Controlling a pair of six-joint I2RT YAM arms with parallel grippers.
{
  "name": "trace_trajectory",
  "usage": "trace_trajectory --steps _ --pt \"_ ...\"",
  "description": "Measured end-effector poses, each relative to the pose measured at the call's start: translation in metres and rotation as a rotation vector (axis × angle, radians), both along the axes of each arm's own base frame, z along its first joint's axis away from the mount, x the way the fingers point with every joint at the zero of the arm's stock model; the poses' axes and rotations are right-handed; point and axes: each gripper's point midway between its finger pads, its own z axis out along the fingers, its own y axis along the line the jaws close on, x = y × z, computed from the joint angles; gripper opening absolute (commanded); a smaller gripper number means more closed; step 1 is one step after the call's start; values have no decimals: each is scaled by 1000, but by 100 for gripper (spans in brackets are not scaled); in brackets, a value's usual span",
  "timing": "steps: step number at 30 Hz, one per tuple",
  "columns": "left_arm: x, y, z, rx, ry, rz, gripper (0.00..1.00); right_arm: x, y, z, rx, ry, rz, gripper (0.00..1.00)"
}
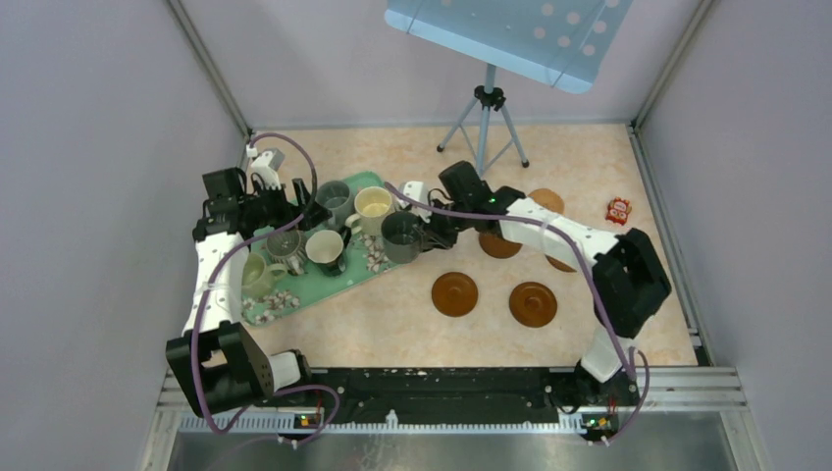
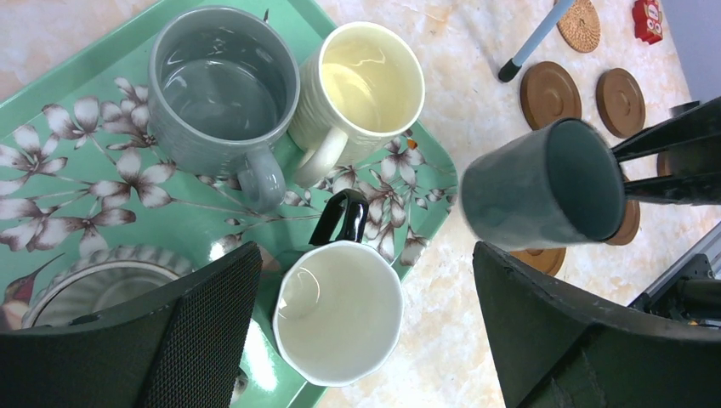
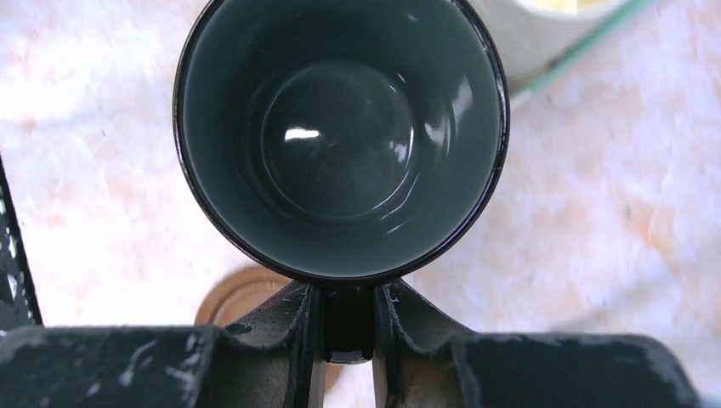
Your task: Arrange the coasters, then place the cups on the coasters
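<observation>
Lower middle of right wrist view: right gripper [image 3: 347, 331] pinching the handle of the dark green-grey mug [image 3: 340, 136]. A handle grip probably keeps the mug mouth-up for setting down. In the top view the mug hangs just off the tray's [image 1: 365, 181] right corner, over bare tabletop [image 1: 392, 314].

The left gripper [image 2: 366, 255] is spread wide above the white-lined mug [image 2: 338, 310], touching nothing.

Only the right wrist view shows the pinch up close. The top view shows the coasters [image 1: 454, 293] laid out right of centre, some partly under the right arm [image 1: 549, 226].

Black-white arms [image 1: 520, 218], seemingly purple cables [image 1: 203, 294].
</observation>
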Motion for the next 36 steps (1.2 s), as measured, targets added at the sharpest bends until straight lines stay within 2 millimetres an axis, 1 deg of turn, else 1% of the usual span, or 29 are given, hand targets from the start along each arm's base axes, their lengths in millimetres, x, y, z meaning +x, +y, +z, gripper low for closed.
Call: trace_trajectory --steps 3,5,8,9,10,12,13,15,19,24,26,28,31,36 --pt "0 1 -1 4 2 5 99 0 -34 2 1 7 -61 0" --pt "0 1 -2 6 3 7 99 6 -68 -3 -9 13 -139 0" --pt "1 2 -1 8 -5 8 99 18 -125 -14 -34 33 -288 0" --pt "1 2 -1 9 -7 8 99 21 -142 -16 -40 39 -332 0" --pt "1 2 0 9 -10 7 99 24 -161 -18 -46 44 -385 0" --pt "2 2 0 10 -13 7 99 28 -192 -16 -51 40 -467 0" --pt "2 2 0 10 -14 7 99 30 -204 -14 -47 33 -503 0" --pt "2 2 1 11 -17 7 99 30 -223 -8 -41 16 -552 0" --pt "3 2 0 11 -18 8 99 33 -250 1 -35 -18 -627 0" --pt "3 2 0 8 -18 6 99 50 -288 -1 -82 -63 -791 0" --pt "3 1 1 6 -22 6 99 56 -299 -2 -99 -73 -860 0" --pt "4 1 2 5 -29 3 99 64 -308 -5 -108 -80 -917 0" --pt "4 1 3 1 -33 0 99 73 -314 -14 -115 -73 -968 0" --pt "3 0 2 -4 -29 -3 99 84 -319 -31 -120 -50 -1008 0"
